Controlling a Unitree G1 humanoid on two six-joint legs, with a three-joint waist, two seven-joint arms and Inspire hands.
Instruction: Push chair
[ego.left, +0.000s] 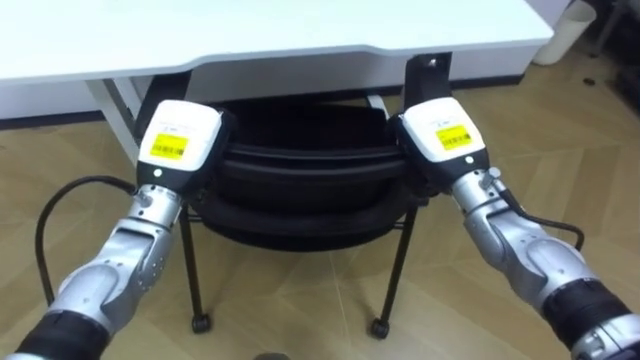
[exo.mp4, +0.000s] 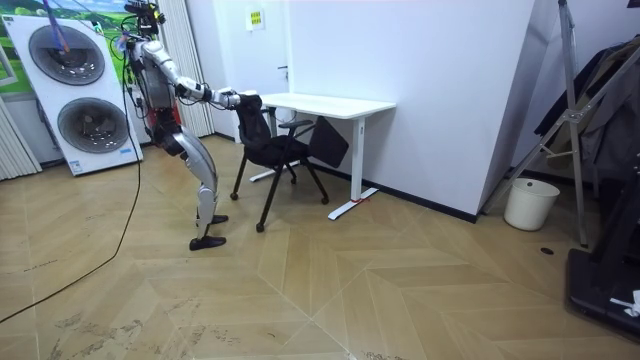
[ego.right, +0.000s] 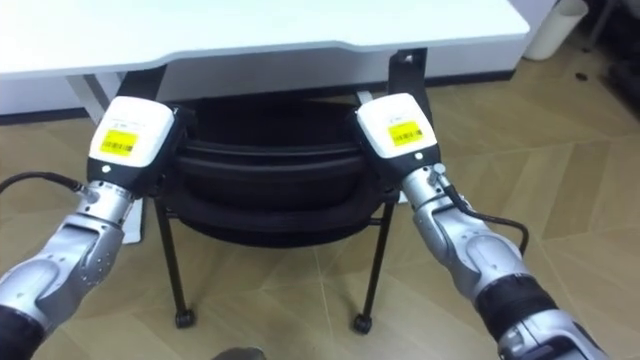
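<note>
Left hand (ego.left: 180, 140) & right hand (ego.left: 445, 135) are partly hiding chair (ego.left: 300, 190) back; desk (ego.left: 300, 30) is covering seat's far end.

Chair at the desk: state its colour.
The chair is black all over; the left eye view shows it best.

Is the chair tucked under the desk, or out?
Partly in: the chair has its seat beneath the desk, backrest outside the edge.
</note>
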